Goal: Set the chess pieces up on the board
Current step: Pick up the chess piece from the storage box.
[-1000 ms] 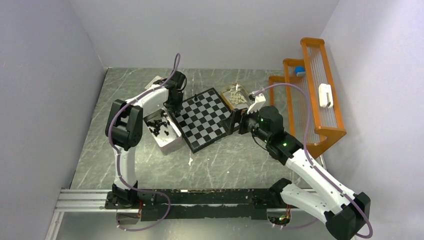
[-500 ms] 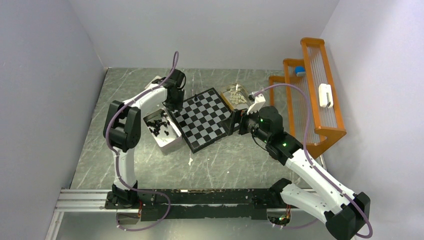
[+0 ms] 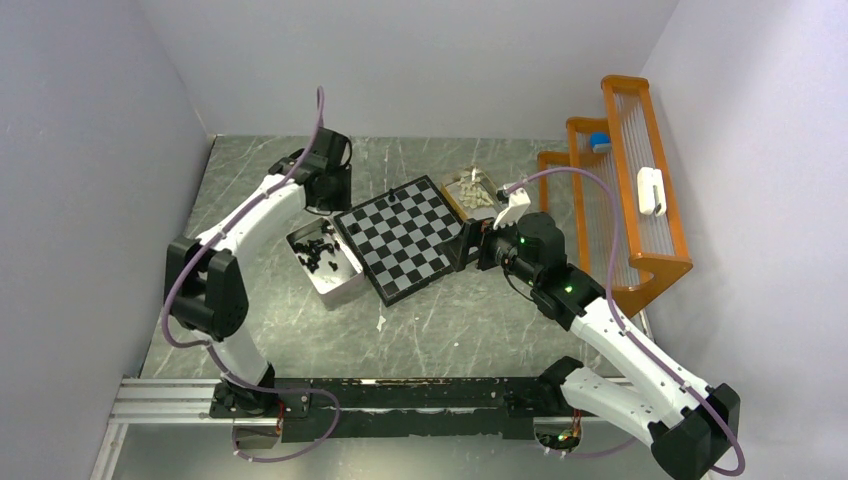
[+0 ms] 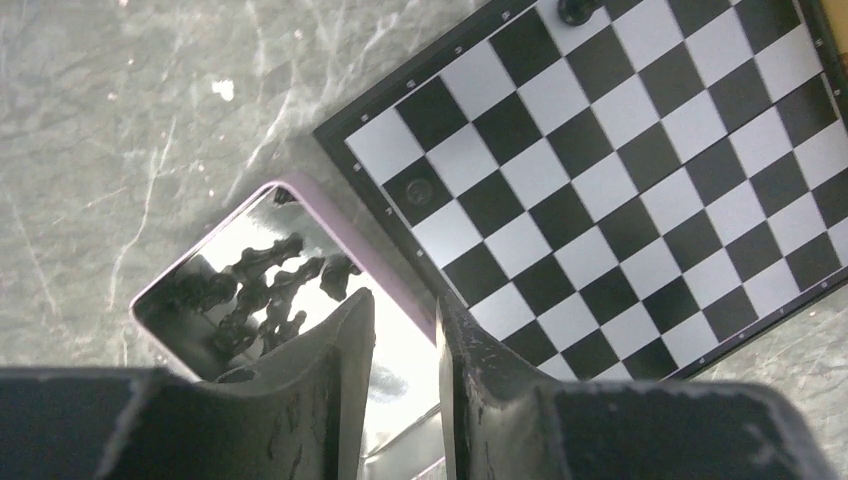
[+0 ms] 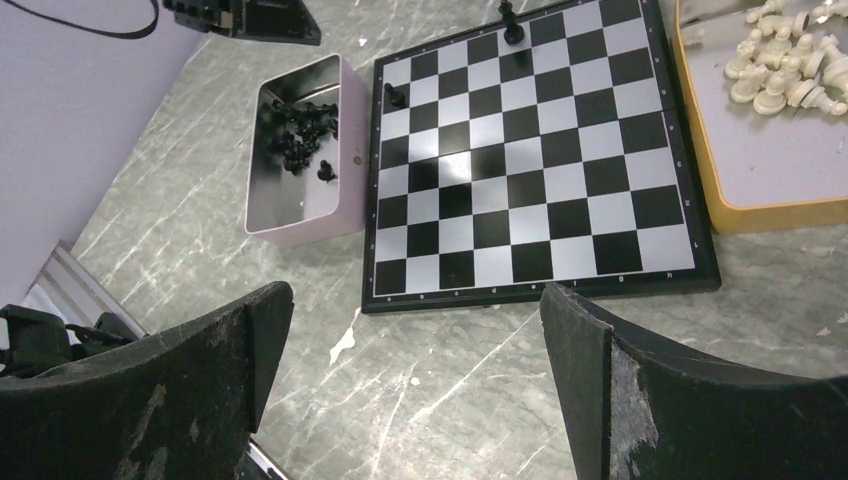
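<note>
Board [image 5: 520,150] lies flat mid-table [image 3: 450,320], turned at an angle to the arms. Black chess pieces [image 5: 296,135] are mostly heaped in a pale metal tin [image 5: 300,225] that sits just beside the board's left edge. A lone black piece [image 5: 396,96] stands on a rim square next to the tin, and a second black piece [image 5: 511,22] is on the far row. A tan tray [image 5: 700,180] holding the cream pieces [image 5: 785,70] is tight against the board's right side, so both flanks are boxed in. Left gripper [image 4: 402,310] hangs over the tin near the board's far-left corner. Its fingers are only a narrow slit apart with nothing between them, the heap just off to one side below. Right gripper [image 5: 418,295] hovers just off the board's near edge by the right corner, spread as wide as it goes, nothing held. An orange rack [image 3: 660,262] stands along the right wall, well apart from the board, with a small blue object [image 3: 599,141] and a white object [image 3: 650,190] on it. A white scrap [image 3: 381,322] lies on the table near the board's near corner. There are tiny pale marks along the board rim, too small to read.
</note>
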Motion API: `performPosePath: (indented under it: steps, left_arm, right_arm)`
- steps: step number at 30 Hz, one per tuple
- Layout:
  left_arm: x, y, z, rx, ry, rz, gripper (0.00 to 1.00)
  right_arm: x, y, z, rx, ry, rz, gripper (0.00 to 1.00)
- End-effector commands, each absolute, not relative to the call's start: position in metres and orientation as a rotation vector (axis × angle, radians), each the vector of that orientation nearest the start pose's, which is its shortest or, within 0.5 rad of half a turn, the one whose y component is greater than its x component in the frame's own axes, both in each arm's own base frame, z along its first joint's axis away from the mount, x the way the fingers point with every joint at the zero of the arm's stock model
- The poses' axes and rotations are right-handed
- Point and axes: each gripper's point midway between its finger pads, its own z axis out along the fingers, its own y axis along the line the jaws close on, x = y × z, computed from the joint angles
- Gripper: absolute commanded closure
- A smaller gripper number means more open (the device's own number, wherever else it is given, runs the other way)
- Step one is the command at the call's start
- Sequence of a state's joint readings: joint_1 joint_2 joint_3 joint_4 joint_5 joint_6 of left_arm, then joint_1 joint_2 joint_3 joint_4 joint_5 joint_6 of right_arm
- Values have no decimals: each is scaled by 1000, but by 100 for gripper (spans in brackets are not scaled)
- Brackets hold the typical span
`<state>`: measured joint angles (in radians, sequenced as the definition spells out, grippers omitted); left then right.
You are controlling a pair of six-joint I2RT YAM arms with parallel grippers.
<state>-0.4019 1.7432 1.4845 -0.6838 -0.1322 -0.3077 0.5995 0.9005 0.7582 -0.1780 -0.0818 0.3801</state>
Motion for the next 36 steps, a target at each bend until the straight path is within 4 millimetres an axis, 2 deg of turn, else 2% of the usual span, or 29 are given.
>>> performPosePath:
  steps: [1, 6, 16, 25, 36]
  left_arm:
    - [389, -135, 144, -16, 2511, -82, 66]
    - [378, -116, 127, -53, 2551, -60, 68]
    - [371, -104, 92, -96, 2619, -92, 66]
    - [371, -107, 70, -79, 2665, -122, 65]
    - [372, -110, 55, -28, 2693, -134, 65]
  right_arm:
    - [255, 212, 226, -280, 1946, 738, 0]
    - [255, 212, 226, -283, 1946, 742, 0]
    - [253, 211, 225, -284, 1948, 742, 0]
    - [253, 210, 227, -279, 1941, 735, 0]
    - [253, 210, 227, -282, 1937, 734, 0]
